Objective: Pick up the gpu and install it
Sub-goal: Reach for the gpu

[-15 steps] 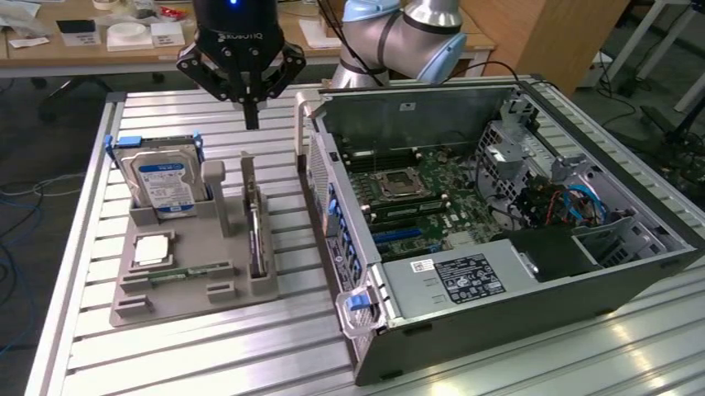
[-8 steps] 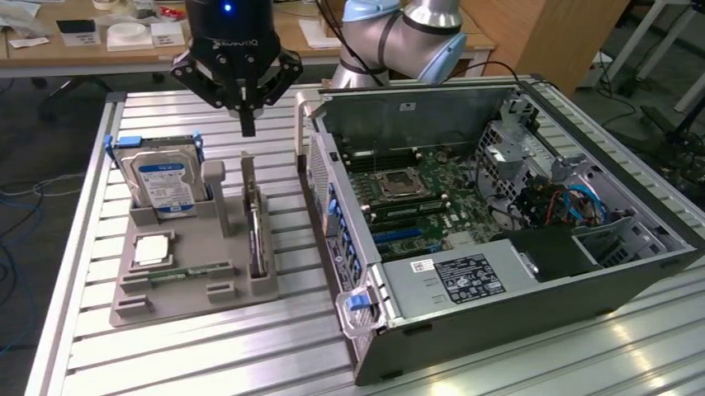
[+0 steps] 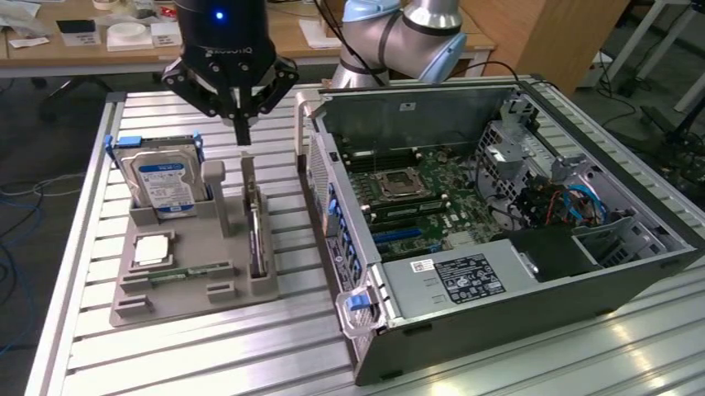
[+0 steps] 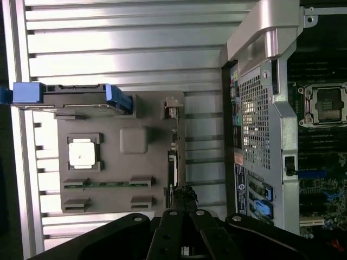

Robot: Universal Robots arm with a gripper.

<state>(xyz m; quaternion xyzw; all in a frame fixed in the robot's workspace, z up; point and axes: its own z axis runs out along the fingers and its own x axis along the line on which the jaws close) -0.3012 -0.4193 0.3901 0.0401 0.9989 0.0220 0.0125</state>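
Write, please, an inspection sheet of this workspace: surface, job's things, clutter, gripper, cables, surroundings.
Surface: slatted metal table, carrying a grey holder and an open computer case.
Job's things: graphics card stands on edge in the grey holder, not yet in the case; motherboard lies exposed.
Clutter: hard drive, processor chip and memory stick in the same holder.
Gripper: gripper shut, over the card's bracket end; contact cannot be told.
Cables: red and blue cables inside the case; loose cables on the floor at the exterior view's left.
Surroundings: desk with white items behind; wooden cabinet.
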